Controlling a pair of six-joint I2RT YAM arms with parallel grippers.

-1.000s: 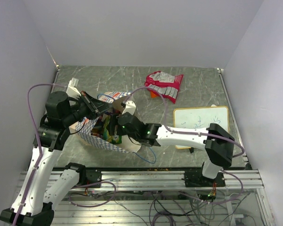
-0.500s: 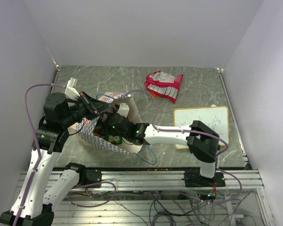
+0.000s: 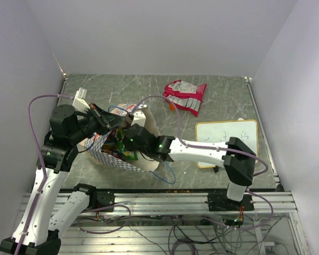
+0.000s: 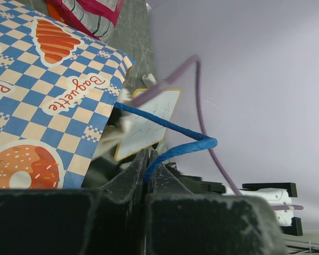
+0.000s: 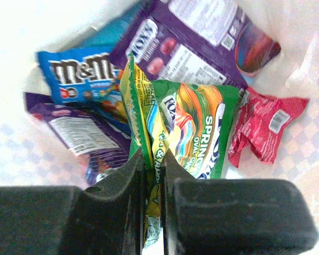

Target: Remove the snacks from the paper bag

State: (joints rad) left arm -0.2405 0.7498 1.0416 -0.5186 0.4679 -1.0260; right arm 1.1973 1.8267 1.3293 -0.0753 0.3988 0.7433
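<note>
The paper bag (image 3: 107,157) lies tipped over on the table's left, its mouth facing right. My left gripper (image 3: 109,121) is shut on the bag's blue string handle (image 4: 170,127), holding the mouth up; the checkered band (image 4: 42,106) fills the left part of the left wrist view. My right gripper (image 3: 125,143) reaches into the bag and is shut on the edge of a green-yellow packet (image 5: 202,127). Around it inside lie a blue packet (image 5: 77,74), a purple packet (image 5: 186,42), another purple one (image 5: 74,135) and a red one (image 5: 260,125). A red-and-white packet (image 3: 185,96) lies out on the table.
A white framed writing board (image 3: 226,138) lies on the table's right, under the right arm's elbow. A small white object (image 3: 81,97) sits just behind the board. A loose loop of blue string (image 3: 167,176) trails near the front edge. Walls close in on three sides.
The right gripper's jaws have closed onto the green-yellow packet inside the bag. The right arm pushed in and shifted a little. The left gripper keeps its hold on the handle.
</note>
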